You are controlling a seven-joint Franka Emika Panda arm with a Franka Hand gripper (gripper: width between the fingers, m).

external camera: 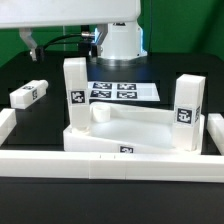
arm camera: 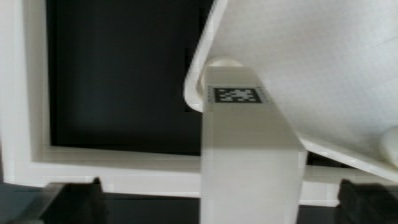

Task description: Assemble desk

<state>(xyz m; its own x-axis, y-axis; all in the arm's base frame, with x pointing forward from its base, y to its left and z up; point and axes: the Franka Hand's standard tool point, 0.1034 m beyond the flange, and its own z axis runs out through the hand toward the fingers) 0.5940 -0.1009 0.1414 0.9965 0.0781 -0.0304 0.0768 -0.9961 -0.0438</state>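
Observation:
The white desk top [external camera: 130, 127] lies in the middle of the black table, rim up. Two white tagged legs stand upright in its corners, one at the exterior view's left [external camera: 75, 92] and one at the right [external camera: 187, 110]. Another leg [external camera: 28, 95] lies loose on the table at the far left. In the wrist view my gripper [arm camera: 217, 203] is open. Its dark fingers [arm camera: 75, 205] stand on either side of a leg [arm camera: 246, 150], with a gap on each side. That leg runs to the desk top's rounded corner [arm camera: 285, 60]. The exterior view shows the gripper's open fingers too.
White border rails run along the front [external camera: 110, 160], the exterior view's left [external camera: 6, 125] and its right [external camera: 214, 135]. The marker board [external camera: 122, 91] lies behind the desk top. The robot's base [external camera: 120, 40] stands at the back. A rail [arm camera: 107, 160] shows in the wrist view.

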